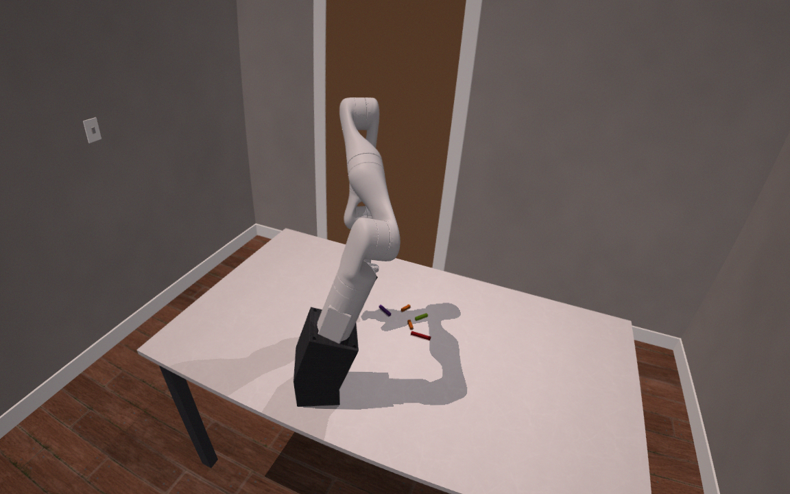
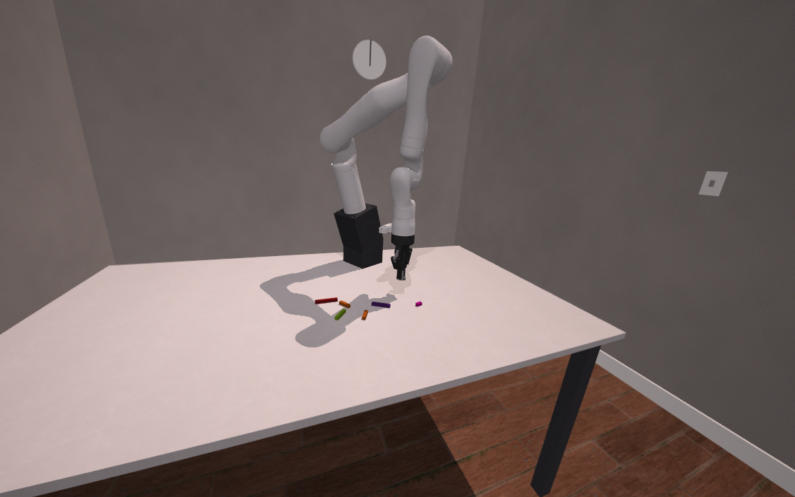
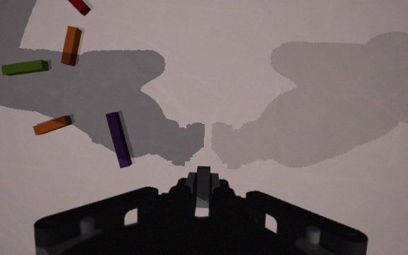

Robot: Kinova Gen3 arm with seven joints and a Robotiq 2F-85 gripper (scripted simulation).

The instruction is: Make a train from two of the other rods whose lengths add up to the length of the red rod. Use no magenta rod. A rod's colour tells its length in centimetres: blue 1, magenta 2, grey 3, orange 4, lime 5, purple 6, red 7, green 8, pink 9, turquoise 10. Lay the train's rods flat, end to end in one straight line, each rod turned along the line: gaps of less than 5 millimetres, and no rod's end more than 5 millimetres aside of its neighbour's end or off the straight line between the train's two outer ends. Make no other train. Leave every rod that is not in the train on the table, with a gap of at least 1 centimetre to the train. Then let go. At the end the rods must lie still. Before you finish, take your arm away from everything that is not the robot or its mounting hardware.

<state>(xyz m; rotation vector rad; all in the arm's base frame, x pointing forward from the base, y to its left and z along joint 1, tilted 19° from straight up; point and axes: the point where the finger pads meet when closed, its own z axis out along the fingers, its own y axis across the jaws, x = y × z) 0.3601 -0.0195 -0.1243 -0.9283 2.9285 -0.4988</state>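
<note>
My gripper [image 2: 400, 275] [image 3: 203, 184] is shut on a short dark grey rod [image 3: 203, 189], held above the table. The arm hides the gripper in the top view. The purple rod [image 1: 384, 310] [image 2: 380, 304] [image 3: 119, 139] lies nearest the gripper in the wrist view. One orange rod [image 1: 406, 307] [image 2: 364, 314] [image 3: 52, 125] lies beyond it. Another orange rod [image 1: 410, 324] [image 2: 344, 304] [image 3: 71, 46] lies between the lime rod [image 1: 421, 317] [image 2: 340, 313] [image 3: 25, 67] and the red rod [image 1: 420, 335] [image 2: 326, 300] [image 3: 79, 6]. These rods lie apart on the table.
A magenta rod [image 2: 418, 304] lies to the right of the purple rod in the exterior view; it does not show in the other views. The black robot base [image 1: 324, 374] [image 2: 360, 237] stands on the table [image 1: 539, 399] [image 2: 172, 371]. Arm shadows cross the rods' area.
</note>
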